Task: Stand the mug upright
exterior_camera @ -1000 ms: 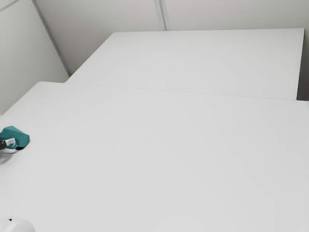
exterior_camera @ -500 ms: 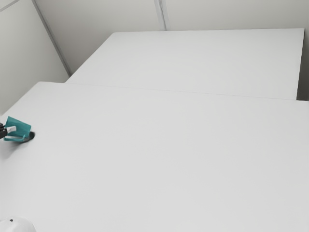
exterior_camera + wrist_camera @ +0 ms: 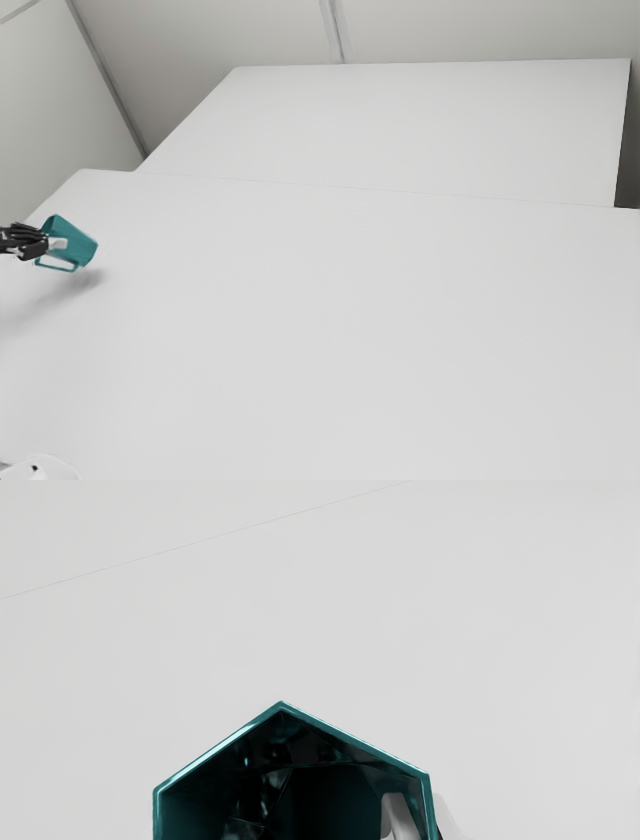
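Note:
At the exterior view's left edge the gripper is shut on the wall of the teal mug. The mug hangs tilted above the white table, its shadow on the surface below and its handle on the lower side. In the wrist view the mug turns its angular open mouth toward the camera. There the gripper has one pale finger inside the mug against a side wall, the other mostly hidden outside that wall. The mug's base is hidden in that view.
A white rounded object shows at the exterior view's lower left corner. A second white surface adjoins the table along a thin seam, with pale walls behind.
My gripper has carried the mug up off the table and toward the exterior view's right. The mug's tilt has changed, and its shadow now lies apart from it.

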